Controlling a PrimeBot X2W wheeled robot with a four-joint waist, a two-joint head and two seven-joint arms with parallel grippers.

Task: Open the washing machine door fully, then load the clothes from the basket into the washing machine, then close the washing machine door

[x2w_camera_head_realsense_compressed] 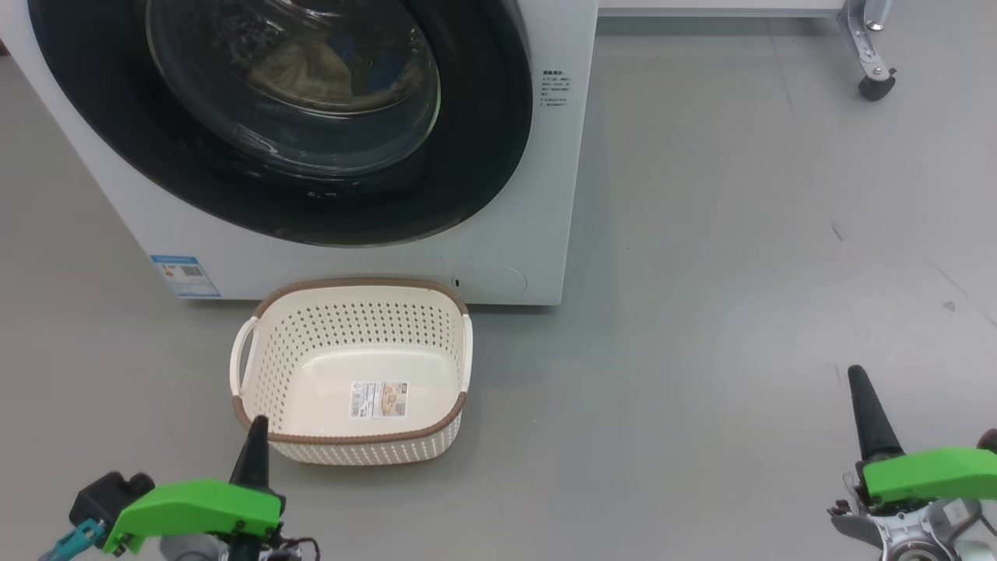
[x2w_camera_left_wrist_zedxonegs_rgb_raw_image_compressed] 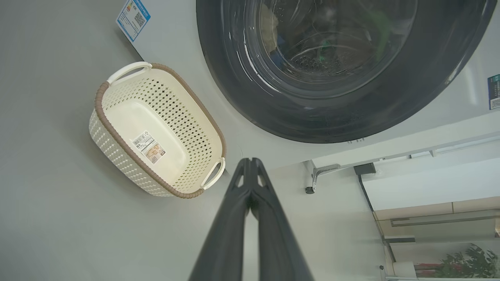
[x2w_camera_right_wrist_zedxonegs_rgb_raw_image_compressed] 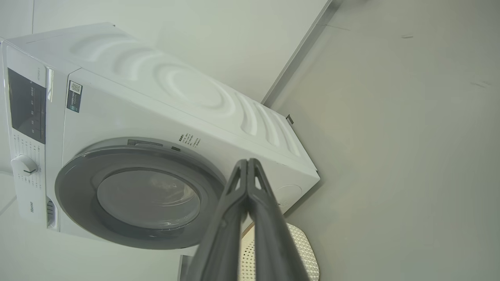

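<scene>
The large white front-loading washing machine (x2w_camera_head_realsense_compressed: 545,195) stands on the grey floor (x2w_camera_head_realsense_compressed: 701,351). Its round door (x2w_camera_head_realsense_compressed: 475,156), with a glossy black rim and clear glass bowl, is closed flush against the front. Through the glass a pale yellow garment (x2w_camera_head_realsense_compressed: 311,74) lies in the drum. The small cream perforated plastic basket (x2w_camera_head_realsense_compressed: 366,327) with a brown rim sits empty on the floor just before the machine. The left gripper (x2w_camera_head_realsense_compressed: 255,432), fingers pressed together and holding nothing, hangs by the basket's near left corner. The right gripper (x2w_camera_head_realsense_compressed: 859,386), likewise closed and empty, is well apart to the right.
</scene>
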